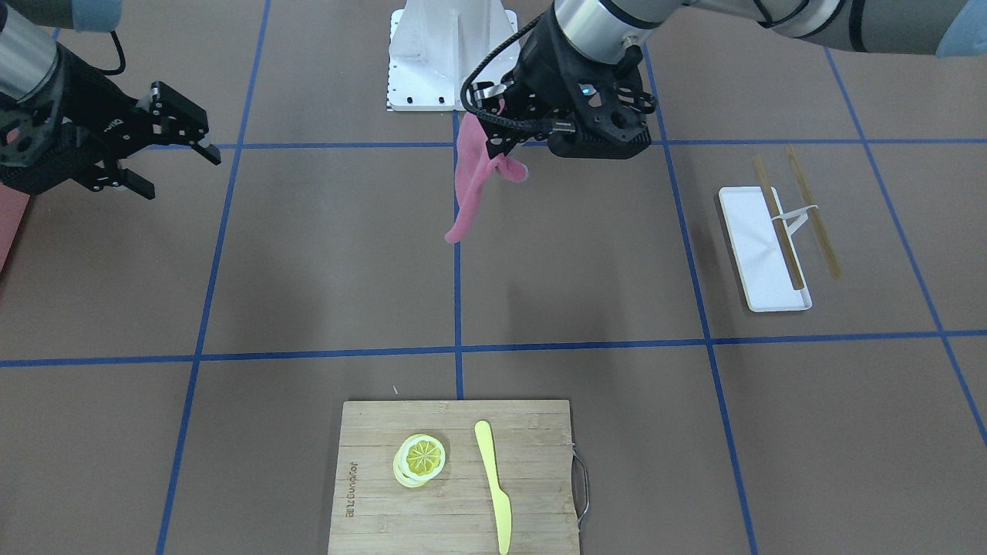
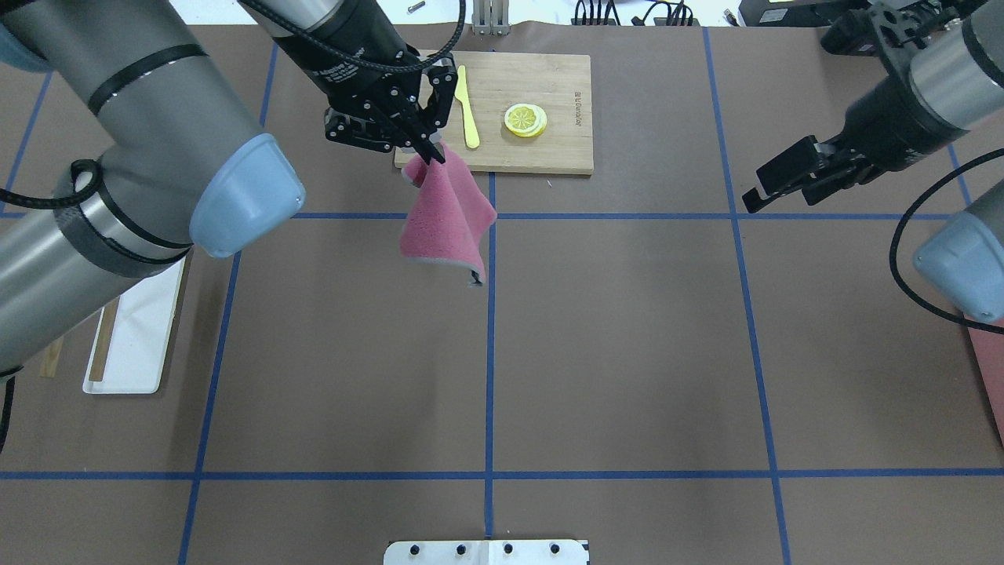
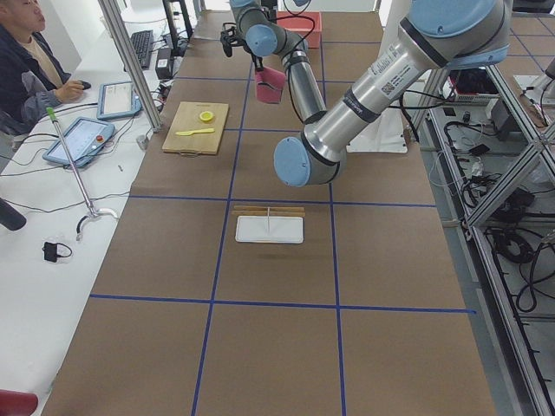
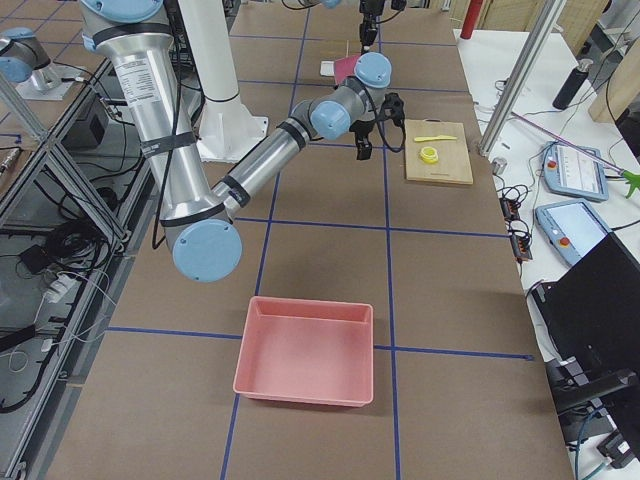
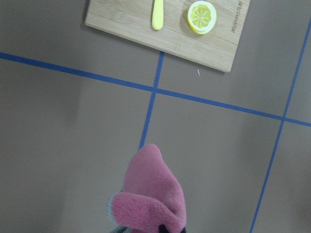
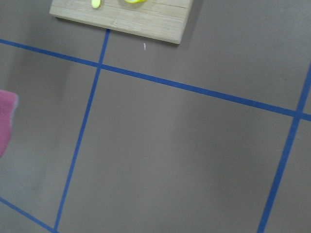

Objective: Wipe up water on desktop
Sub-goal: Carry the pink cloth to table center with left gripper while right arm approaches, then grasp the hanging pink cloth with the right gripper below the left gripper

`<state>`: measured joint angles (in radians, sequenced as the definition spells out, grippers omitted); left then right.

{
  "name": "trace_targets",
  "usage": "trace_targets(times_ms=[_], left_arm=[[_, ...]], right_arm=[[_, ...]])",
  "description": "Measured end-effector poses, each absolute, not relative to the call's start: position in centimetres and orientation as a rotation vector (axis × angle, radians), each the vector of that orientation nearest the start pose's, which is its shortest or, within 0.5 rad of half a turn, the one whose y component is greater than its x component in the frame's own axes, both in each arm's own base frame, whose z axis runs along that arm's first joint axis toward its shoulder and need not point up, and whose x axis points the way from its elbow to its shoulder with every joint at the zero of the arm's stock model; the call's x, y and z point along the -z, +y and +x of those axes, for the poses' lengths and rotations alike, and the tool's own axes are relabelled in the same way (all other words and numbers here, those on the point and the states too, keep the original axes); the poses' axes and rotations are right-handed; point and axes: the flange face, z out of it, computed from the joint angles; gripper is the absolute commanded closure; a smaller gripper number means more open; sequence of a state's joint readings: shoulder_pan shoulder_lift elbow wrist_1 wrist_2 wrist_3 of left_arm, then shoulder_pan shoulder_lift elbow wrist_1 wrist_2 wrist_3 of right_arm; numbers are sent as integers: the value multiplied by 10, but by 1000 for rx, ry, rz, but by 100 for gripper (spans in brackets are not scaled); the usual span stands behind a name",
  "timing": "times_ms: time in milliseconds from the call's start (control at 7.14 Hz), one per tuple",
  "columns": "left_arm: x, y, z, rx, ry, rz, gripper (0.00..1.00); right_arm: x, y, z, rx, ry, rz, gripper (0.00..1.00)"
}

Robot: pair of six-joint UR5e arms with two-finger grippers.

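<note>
Wipe not yet begun: cloth in the air, no contact with desktop.
Noted left gripper [image 2: 429, 154] clamped on the upper corner of a pink cloth [image 2: 447, 220], hanging free above the desktop [image 2: 627, 345] beside the centre tape line [image 2: 489, 353], just on the robot's side of the cutting board [image 2: 549, 153]. Found right gripper [image 1: 176, 168] spread open and empty, well apart to the robot's right. Could not make out any water on the grey-brown surface. Judged outstanding: lowering the cloth and every wiping pass.
</note>
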<state>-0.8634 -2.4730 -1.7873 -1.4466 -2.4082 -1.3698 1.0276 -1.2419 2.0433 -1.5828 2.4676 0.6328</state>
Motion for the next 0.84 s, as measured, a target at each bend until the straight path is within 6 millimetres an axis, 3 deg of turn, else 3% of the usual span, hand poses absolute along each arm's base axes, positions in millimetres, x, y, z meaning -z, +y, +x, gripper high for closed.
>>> trace_targets(times_ms=[140,420,840], left_arm=[[-15,-503,359,176,1192,-191,100],[-5,-505,362,233,1207,-224,100],[-6,-525,379,438,1281,-346,100]], right_arm=[[-236,-471,-242,317,-1130,200,0],[-210,-439,-300,435,-1174,441,4],[-178,-382,-369,388,-1264,717,7]])
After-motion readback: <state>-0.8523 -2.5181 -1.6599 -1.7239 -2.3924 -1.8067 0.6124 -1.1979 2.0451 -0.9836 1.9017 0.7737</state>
